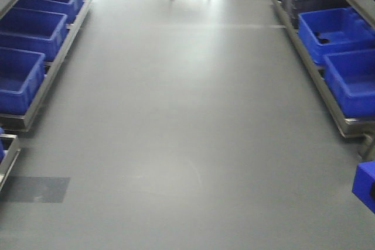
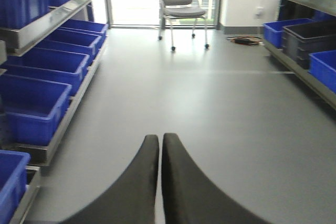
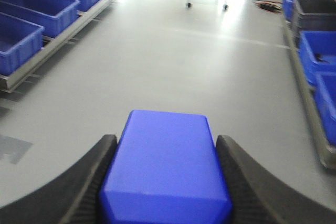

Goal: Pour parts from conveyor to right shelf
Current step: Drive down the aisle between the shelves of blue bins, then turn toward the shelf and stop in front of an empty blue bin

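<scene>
Right wrist-mounted view: the right gripper (image 3: 167, 145) has its jaws closed on the part (image 3: 165, 177), a bright-blue block pinched between both dark fingers (image 3: 89, 182) and touching each. In the left wrist-mounted view the left gripper (image 2: 160, 142) has its jaws pressed together with nothing between them, above the grey floor (image 2: 210, 103). The right shelf (image 1: 331, 106) runs along the aisle's right edge, and its blue bins (image 1: 337, 30) are well apart from the block. I judge this a carrying step. The grip should be firm and level while the base turns toward that shelf. The block should pass above a bin's near rim before any tipping or release, so it drops inside and not onto the steel rail. The conveyor shows in no view. The block's knob and underside are hidden. The front-facing view shows only a blue corner at its right edge, probably the same block. Dark shapes in one bin are too blurred to name
</scene>
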Available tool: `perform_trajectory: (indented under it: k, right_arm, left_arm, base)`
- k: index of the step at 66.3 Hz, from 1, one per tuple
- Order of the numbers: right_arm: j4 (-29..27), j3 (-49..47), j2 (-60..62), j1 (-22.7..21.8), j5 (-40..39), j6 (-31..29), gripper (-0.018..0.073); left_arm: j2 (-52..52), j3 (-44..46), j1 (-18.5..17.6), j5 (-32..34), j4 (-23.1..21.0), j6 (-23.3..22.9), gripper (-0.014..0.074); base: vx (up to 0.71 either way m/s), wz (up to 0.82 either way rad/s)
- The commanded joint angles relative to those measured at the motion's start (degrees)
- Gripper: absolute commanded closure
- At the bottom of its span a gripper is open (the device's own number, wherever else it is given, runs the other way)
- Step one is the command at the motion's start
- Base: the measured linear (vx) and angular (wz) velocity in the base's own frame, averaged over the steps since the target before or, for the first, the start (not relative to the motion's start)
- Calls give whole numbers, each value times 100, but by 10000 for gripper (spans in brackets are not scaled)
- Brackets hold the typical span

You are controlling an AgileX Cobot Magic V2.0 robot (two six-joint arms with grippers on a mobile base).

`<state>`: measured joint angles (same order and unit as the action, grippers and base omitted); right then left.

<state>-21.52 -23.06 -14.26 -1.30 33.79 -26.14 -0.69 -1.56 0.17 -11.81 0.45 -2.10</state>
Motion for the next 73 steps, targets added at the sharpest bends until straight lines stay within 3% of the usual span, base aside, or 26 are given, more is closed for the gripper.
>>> perform_trajectory:
  k: [1, 21, 73]
  right_arm:
    - [-66, -144, -58, -3, -410, -34, 564]
    - [-66, -144, -58, -3, -410, -34, 564]
    - [-66, -144, -58, -3, -410, -34, 564]
  left_arm:
    - [-61, 110, -30, 456, -45, -49, 603]
    - [-61, 110, -30, 456, -45, -49, 603]
    - [-61, 110, -30, 456, -45, -49, 603]
  base:
    - [45, 41]
    - [40, 68]
    - [30, 105]
